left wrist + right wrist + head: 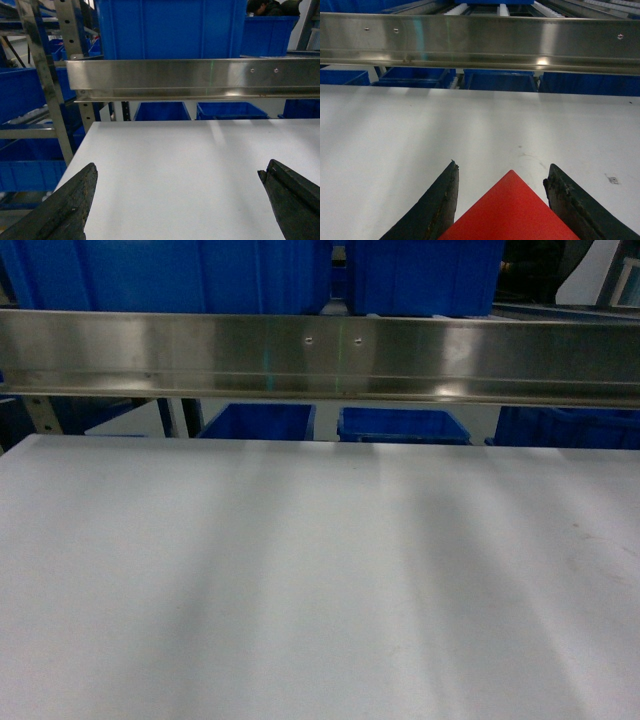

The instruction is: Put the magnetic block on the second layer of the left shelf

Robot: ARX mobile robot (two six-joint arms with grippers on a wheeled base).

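Right gripper (502, 192): the jaws are seen closed in on the magnetic block (510, 212), one dark finger (437, 205) on each side, so that the cube can be carried rather than left on the table. Actual pad contact is judged likely but is cut off by the lower edge of the wrist view.

Magnetic block: one red cube is counted, held between the right fingers above the white tabletop (395, 135), one corner pointed toward the steel beam (480, 40). It is not seen in the head view.

Left gripper (177, 200): the jaws are spread wide with nothing between them, held over the tabletop's left part; it is judged to be kept free because the block is already in the other claw.

Left shelf second layer (30, 132): the silver rack with slotted uprights is seen at the left edge of the left wrist view, well apart from the block. Which tier counts as the second cannot be settled from this angle.

Blue bins (260, 422): in the head view two are counted above the beam and at least three below it, kept on racking behind the table.

Step in hand: the block is judged held but not yet carried leftward; the shelf placement is not yet done.
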